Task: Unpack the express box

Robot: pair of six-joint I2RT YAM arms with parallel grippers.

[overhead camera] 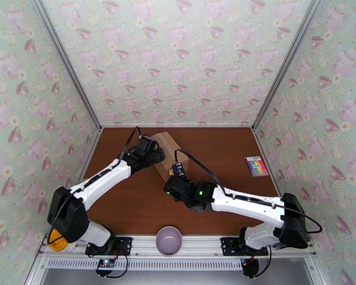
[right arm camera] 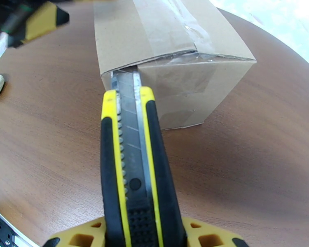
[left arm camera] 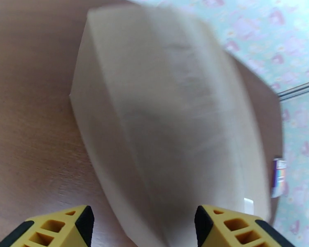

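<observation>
Express box [overhead camera: 174, 155] closed, tape on. It sits toward the far edge of the worktop [overhead camera: 216, 143], about midway between the side edges, set askew. Left hand [left arm camera: 144, 227] over the box, fingers spread wide, gripping nothing. Right hand [right arm camera: 142, 239] clamps a yellow-black utility knife [right arm camera: 134, 169], blade tip at the box's near-end top seam.

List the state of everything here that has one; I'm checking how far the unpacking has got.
express box, closed, flaps down, seam taped
utility knife, blade out, tip at the express box's top end edge
right gripper, shut on the utility knife
left gripper, open, above the express box
bowl, upright
marker pack, lying flat
</observation>
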